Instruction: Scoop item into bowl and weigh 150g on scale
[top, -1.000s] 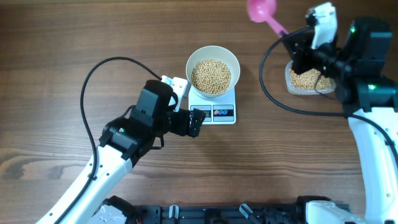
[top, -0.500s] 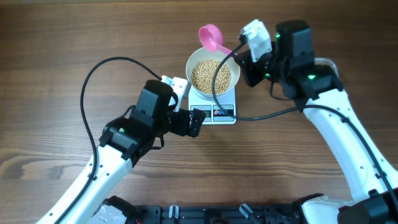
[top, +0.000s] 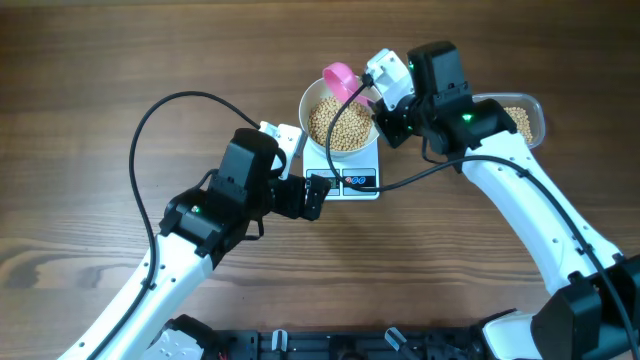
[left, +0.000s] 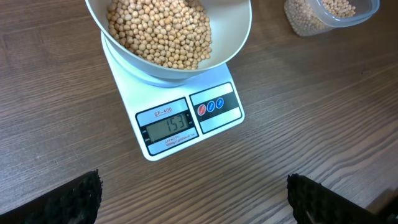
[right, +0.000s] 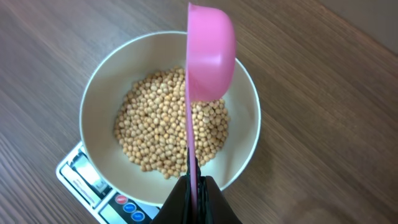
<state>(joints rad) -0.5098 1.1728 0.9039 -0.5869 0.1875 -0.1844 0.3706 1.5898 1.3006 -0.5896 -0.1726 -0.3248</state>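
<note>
The white bowl (top: 312, 97) sits on the scale (top: 345, 183) near the middle of the table (top: 100, 60), and the beans (top: 339, 122) lie heaped inside it. On my left wrist view the display reads 153.

My right gripper (right: 194, 199) is clamped tight on the handle of a pink scoop (right: 210, 50). The scoop's cup is turned on edge above the bowl's far rim, and I cannot see into it from either view. That arm reaches in from the right, its wrist just beside the bowl's right rim. Its black cable (top: 420, 180) loops across the bowl and the scale's front right corner in the overhead view, so it lies across my line to the button panel.

My left gripper (top: 318, 196) hangs with its jaws spread fully wide and nothing between them, just short of the scale's front left corner, pointing at the display.

1 clear tub (top: 525, 115) with more beans in it stands to the right, partly hidden behind the right arm. The left arm's own cable (top: 150, 130) arcs over the wood to the left.

Bare wood runs along the far side, the whole left half and the strip between the scale and the table's near edge.
</note>
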